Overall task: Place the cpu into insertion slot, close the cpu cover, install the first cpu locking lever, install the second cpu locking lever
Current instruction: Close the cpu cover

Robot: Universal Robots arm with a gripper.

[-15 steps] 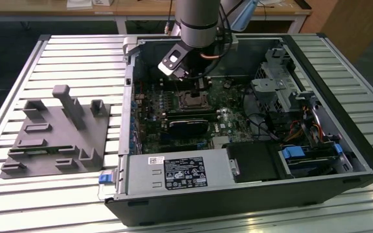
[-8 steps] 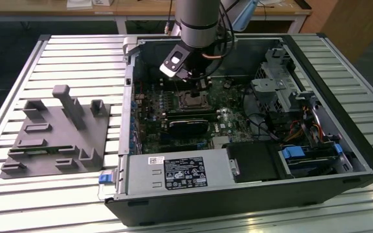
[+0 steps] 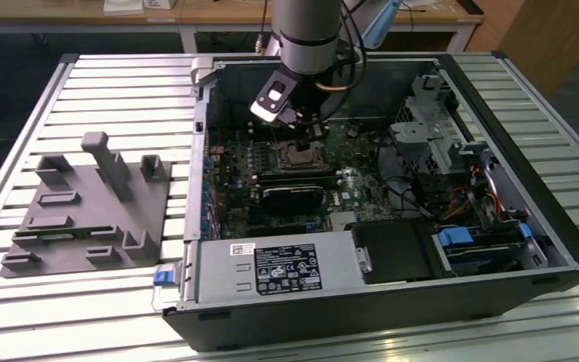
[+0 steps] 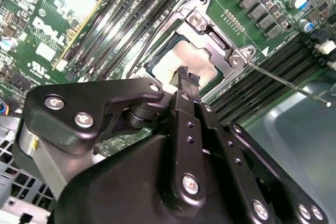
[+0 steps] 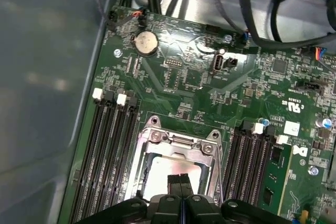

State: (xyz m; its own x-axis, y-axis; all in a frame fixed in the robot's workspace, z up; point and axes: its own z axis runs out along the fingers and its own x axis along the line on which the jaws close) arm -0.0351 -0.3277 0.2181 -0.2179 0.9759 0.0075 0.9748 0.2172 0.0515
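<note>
The gripper (image 4: 187,77) is closest. Its two black fingers are pressed tight together and hold nothing. In both wrist views the fingertips hang right over the cpu (image 4: 198,60), very close to its pale top; I cannot tell if they touch it.

The cpu lies flat inside the insertion slot (image 3: 298,154). The cpu cover (image 4: 216,44) looks folded down around it, like a shiny frame. A thin locking lever (image 4: 289,83) sticks out from one corner of the cover. Its long side points away from the fingers, across the long black slots (image 5: 110,150). It does not look hooked down.

Farther off, in the exterior view, the arm (image 3: 310,30) comes straight down into the computer case (image 3: 370,317). The slot sits on the green board near the case's far edge.
</note>
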